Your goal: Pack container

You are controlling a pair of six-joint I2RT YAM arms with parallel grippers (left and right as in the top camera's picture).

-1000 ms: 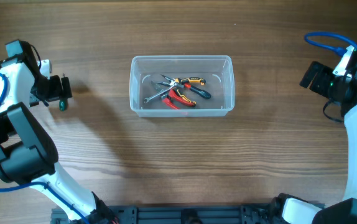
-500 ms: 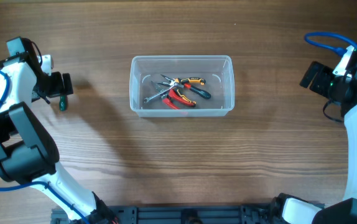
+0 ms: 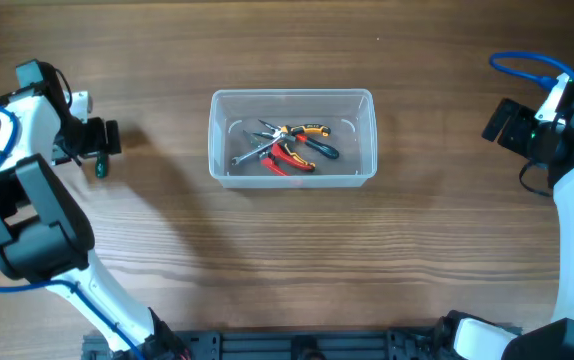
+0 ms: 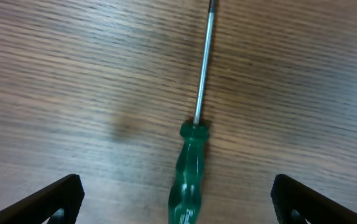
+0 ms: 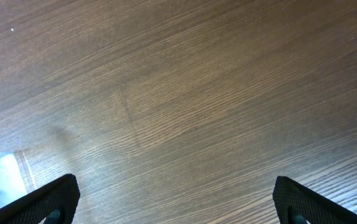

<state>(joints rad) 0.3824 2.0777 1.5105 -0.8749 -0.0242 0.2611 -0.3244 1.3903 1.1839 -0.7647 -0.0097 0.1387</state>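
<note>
A: Where does the container sit?

B: On the desk, about midway between its left and right edges and somewhat nearer the far edge than the edge by the arms' bases. It is clear plastic, upright, open at the top.

A: Anything in it?

B: A small heap of hand tools: pliers with orange-and-yellow handles, red-handled pliers, a silvery wrench and a dark-handled screwdriver. They overlap one another on the floor of the bin.

A: And the left gripper?

B: Spread wide, holding nothing. It hangs near the left edge of the desk, over a green screwdriver that lies flat on the wood. From the wrist camera the handle lies between the two fingertips – each well clear of it – with the metal shaft pointing away.

A: The right gripper?

B: Also spread wide and empty, near the right edge of the desk, well apart from the bin. Its wrist camera shows bare wood – only a pale corner of the container at the lower left.
</note>
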